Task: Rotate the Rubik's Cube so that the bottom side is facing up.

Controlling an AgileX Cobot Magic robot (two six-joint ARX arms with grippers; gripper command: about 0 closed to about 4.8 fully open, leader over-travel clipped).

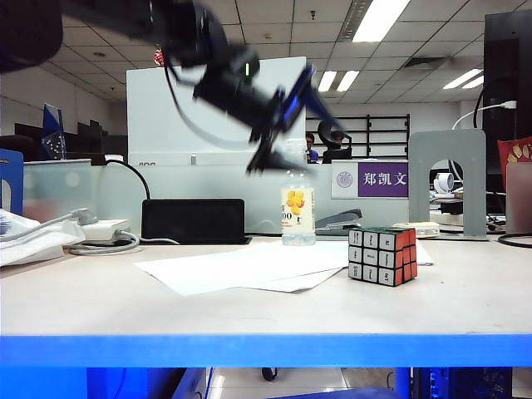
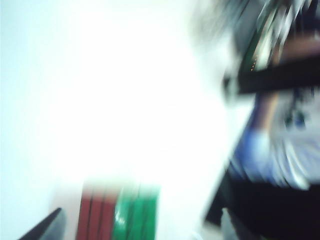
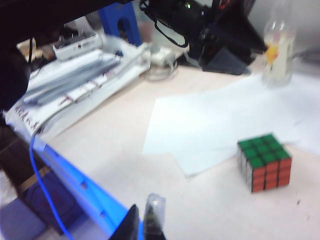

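The Rubik's Cube [image 1: 382, 256] stands on the table right of the middle, just in front of the white sheets, with a white face and a red face towards the exterior camera. The right wrist view shows the cube [image 3: 265, 162] green side up. My left gripper [image 1: 287, 125] hangs blurred high in the air, well above and to the left of the cube, its fingers spread and empty. The left wrist view is smeared; the cube [image 2: 120, 212] shows as red and green stripes far below the left gripper [image 2: 140, 217]. My right gripper [image 3: 144, 216] is shut near the table's front edge, away from the cube.
A clear bottle [image 1: 298, 212] with a yellow label stands behind the cube to its left. White paper sheets [image 1: 249, 266] lie mid-table. A black box [image 1: 193, 220], power strip [image 1: 104, 229], stapler [image 1: 337, 223] and grey bookend [image 1: 449, 179] line the back. Blue table edge [image 1: 266, 349] runs in front.
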